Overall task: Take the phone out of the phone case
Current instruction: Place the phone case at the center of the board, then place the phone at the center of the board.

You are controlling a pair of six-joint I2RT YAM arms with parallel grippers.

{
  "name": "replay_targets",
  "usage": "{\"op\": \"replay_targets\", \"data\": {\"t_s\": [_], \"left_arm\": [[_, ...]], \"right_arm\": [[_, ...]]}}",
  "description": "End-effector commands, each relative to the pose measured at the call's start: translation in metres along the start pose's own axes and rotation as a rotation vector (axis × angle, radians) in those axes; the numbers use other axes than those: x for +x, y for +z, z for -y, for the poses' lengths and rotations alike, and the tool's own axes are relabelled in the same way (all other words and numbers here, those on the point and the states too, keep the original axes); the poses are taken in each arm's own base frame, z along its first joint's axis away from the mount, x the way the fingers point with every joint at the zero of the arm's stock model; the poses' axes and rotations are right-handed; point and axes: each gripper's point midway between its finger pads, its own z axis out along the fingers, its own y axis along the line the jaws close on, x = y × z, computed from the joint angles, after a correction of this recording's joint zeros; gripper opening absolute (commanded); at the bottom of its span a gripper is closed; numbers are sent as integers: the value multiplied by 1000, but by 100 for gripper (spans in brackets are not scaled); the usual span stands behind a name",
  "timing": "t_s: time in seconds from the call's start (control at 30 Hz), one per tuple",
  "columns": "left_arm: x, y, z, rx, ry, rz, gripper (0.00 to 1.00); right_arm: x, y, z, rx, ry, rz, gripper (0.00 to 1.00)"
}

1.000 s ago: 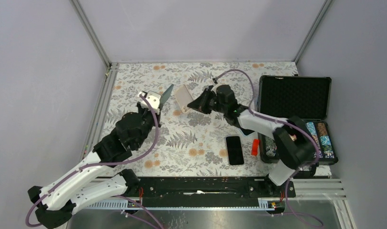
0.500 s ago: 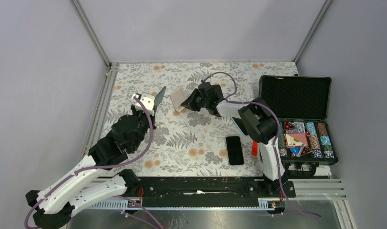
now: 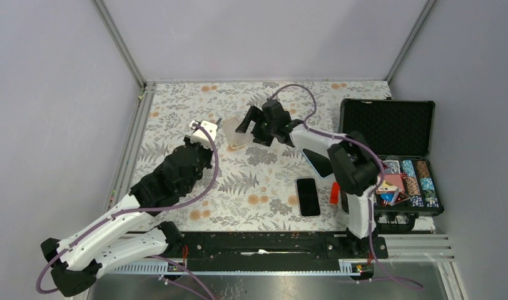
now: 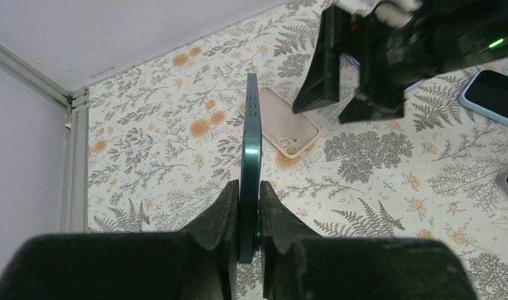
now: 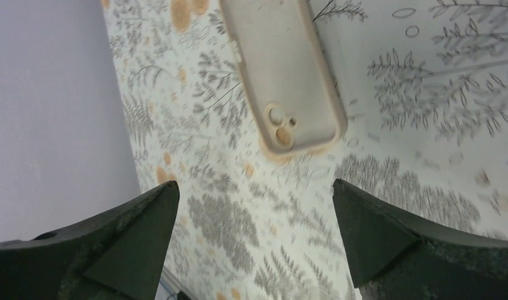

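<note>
The teal phone (image 4: 250,144) stands edge-on between the fingers of my left gripper (image 4: 248,184), which is shut on its lower end and holds it above the floral table. From above, the phone (image 3: 218,122) shows only as a thin sliver at the left gripper (image 3: 209,132). The beige phone case (image 5: 289,69) lies flat and empty on the table, open side up with its camera cutout showing. It sits just right of the phone (image 3: 234,133). My right gripper (image 5: 254,200) hovers over the case, open wide with nothing between its fingers (image 3: 251,128).
A black phone (image 3: 308,196) lies face up on the table, with a light blue phone (image 3: 317,161) under the right arm. A red object (image 3: 334,192) sits beside an open black chip case (image 3: 389,125) at the right. The left table rail (image 3: 129,150) runs close by.
My right gripper has opened and let go of the beige case, which now lies flat on the table. The left gripper with the phone shifted slightly down.
</note>
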Motion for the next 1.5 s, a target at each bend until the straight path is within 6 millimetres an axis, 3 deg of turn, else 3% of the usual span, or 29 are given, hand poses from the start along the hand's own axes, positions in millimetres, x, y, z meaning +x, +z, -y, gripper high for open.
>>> {"op": "replay_targets", "data": {"t_s": [0.0, 0.3, 0.43, 0.53, 0.77, 1.03, 1.1, 1.27, 1.47], "left_arm": [[-20, 8, 0, -11, -28, 60, 0], [20, 51, 20, 75, 449, -41, 0], [43, 89, 6, 41, 545, -104, 0], [65, 116, -6, 27, 609, -182, 0], [100, 160, -11, 72, 716, -296, 0], [141, 187, -12, 80, 811, -374, 0], [158, 189, -12, 94, 841, -421, 1], [200, 181, 2, 193, 799, -531, 15], [231, 172, 5, 239, 771, -645, 21]], "right_arm": [[-24, -79, -31, -8, -126, 109, 100], [7, -168, 2, -29, -165, 170, 97], [-4, -205, 6, -14, -213, 254, 97], [-15, -223, 15, 39, -255, 319, 97], [-22, -228, 34, 64, -223, 317, 98], [-24, -231, 51, 89, -197, 325, 98], [-26, -233, 54, 92, -192, 333, 98], [-34, -242, 60, 100, -190, 367, 98], [-42, -255, 58, 91, -191, 403, 99]]}}
